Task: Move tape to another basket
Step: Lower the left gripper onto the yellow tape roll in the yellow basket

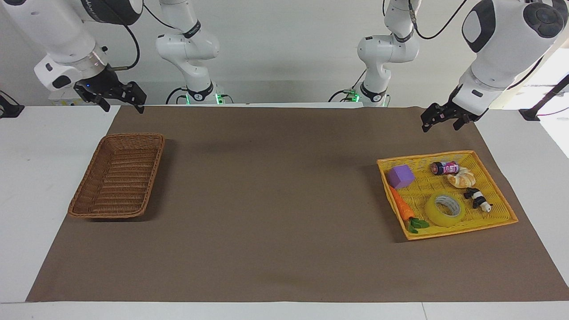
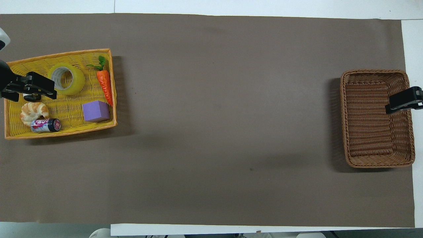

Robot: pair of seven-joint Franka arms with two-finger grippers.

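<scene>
Brown mat (image 1: pixel 275 200) covers most of the white table (image 1: pixel 26 186) and carries both containers.

Basket (image 1: pixel 116 176), brown wicker, sits at the right arm's end with nothing in it. Yellow tray (image 1: pixel 493 175) sits at the left arm's end, well apart from the basket.

Left gripper (image 1: pixel 444 119) hangs in the air above the tray, fingers spread wide, holding nothing (seen from above it overlaps the tray). Right gripper (image 1: pixel 121 98) hangs over the basket, likewise spread wide and empty-handed.

Tape (image 1: pixel 445 210) lies flat in the tray, hole up, in the part farthest from the robots. Carrot (image 1: pixel 402 209) lies just beside it along the tray's wall. Purple cube (image 1: pixel 401 176), croissant (image 1: pixel 461 179), can (image 1: pixel 444 168) and a small panda figure (image 1: pixel 478 199) share the tray.
</scene>
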